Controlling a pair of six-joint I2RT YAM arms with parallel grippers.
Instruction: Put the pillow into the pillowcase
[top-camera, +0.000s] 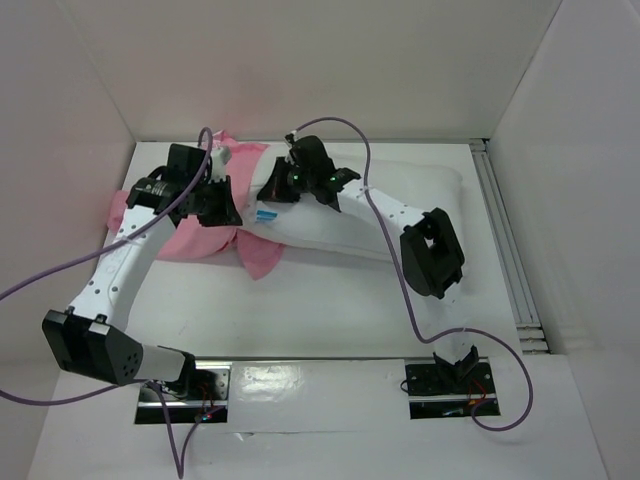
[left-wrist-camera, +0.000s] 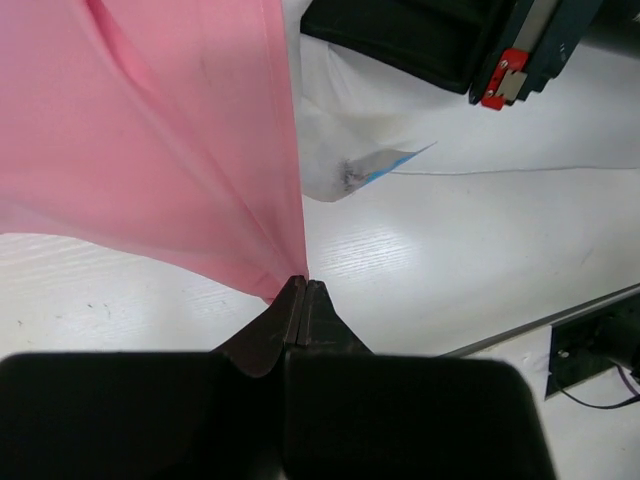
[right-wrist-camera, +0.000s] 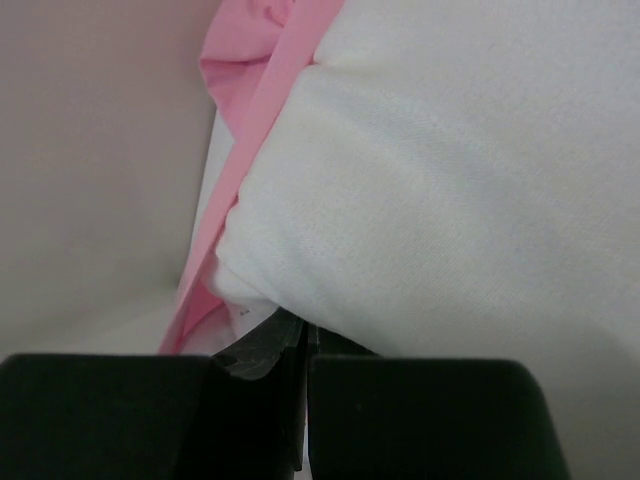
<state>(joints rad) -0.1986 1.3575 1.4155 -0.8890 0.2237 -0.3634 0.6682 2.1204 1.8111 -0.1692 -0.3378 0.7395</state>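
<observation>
Left claw (left-wrist-camera: 303, 287) pinches pillowcase (left-wrist-camera: 150, 130) edge, pillow (left-wrist-camera: 400, 120) just beside.

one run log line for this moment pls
left gripper: shut on pillowcase | right gripper: shut, at pillow corner | pillow: mostly outside pillowcase

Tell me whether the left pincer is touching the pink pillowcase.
Touching. The left wrist view shows the left pincer shut on a fold of the pillowcase, the pink fabric running straight into its closed tips.
</observation>
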